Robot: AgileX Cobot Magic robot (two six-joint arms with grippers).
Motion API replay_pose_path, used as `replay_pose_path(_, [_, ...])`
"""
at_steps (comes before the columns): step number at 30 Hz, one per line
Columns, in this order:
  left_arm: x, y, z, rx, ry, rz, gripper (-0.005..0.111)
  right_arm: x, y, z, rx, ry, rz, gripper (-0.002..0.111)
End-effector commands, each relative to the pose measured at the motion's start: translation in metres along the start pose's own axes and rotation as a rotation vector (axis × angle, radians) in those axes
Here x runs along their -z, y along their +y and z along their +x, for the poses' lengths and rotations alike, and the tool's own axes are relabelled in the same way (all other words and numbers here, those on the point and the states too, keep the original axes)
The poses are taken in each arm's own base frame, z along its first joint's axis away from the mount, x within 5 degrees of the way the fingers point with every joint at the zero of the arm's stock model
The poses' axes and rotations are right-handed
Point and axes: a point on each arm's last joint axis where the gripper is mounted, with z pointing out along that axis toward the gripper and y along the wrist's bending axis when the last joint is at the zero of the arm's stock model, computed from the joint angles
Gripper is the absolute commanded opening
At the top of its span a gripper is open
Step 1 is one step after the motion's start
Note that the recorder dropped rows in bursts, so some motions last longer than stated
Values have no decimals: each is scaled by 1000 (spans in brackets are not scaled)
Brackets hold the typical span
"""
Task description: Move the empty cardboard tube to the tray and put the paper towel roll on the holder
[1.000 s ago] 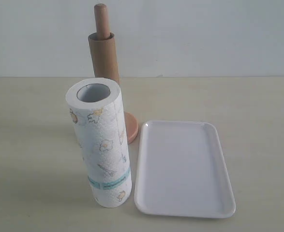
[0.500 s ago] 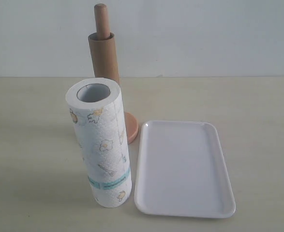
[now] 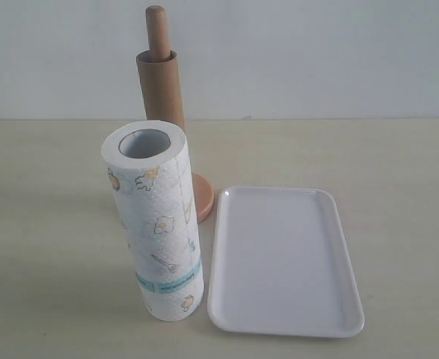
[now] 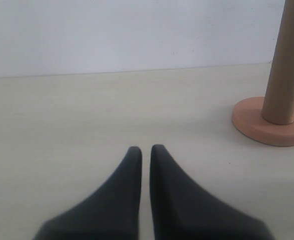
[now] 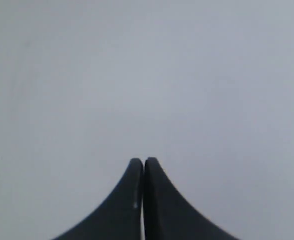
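The paper towel roll (image 3: 158, 224) hides the lower cardboard tube (image 3: 161, 86) and part of the holder (image 3: 204, 199).

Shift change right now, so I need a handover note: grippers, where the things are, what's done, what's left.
Grippers: left gripper shut, empty; right gripper shut, empty.
Things: the empty cardboard tube sits over the pole of the holder. The paper towel roll stands upright on the table beside the tray, which holds nothing.
Done: nothing yet.
Left: lift the tube off onto the tray, then slide the roll onto the holder.
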Motion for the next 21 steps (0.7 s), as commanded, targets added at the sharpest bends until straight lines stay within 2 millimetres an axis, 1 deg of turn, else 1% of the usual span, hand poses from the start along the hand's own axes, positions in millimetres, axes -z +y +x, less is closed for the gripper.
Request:
replay_pose_path(1, [0,0,1,4,-3,6,6,0,0,-8,-14,-81,2,0])
replay_pose_path(2, [0,0,1,4,-3,6,6,-3,0,0,-15,69,0,0])
replay_pose_path(3, [0,0,1,4,-3,6,6,-6,1,2,-1,156,-2,0])
replay_pose_path(4, [0,0,1,4,-3,6,6,-12,1,4,31,297,-10,0])
replay_pose_path(6, [0,0,1,4,-3,6,6,-34,2,-1,68,383,-19,0])
replay_pose_path(8, [0,0,1,4,-3,6,6,-63,2,3,51,497,-18,0])
replay_pose_path(10, [0,0,1,4,-3,6,6,-85,2,19,-21,648,4,0])
replay_pose_path(12, [0,0,1,4,-3,6,6,-101,2,35,-100,722,37,0])
replay_pose_path(14, [0,0,1,4,-3,6,6,-106,2,50,-110,764,46,0])
replay_pose_path(16, [0,0,1,4,-3,6,6,-108,2,58,-109,784,48,0])
replay_pose_path(18, [0,0,1,4,-3,6,6,-110,2,64,-108,799,50,0])
replay_pose_path(21, [0,0,1,4,-3,6,6,-112,2,68,-107,804,51,0])
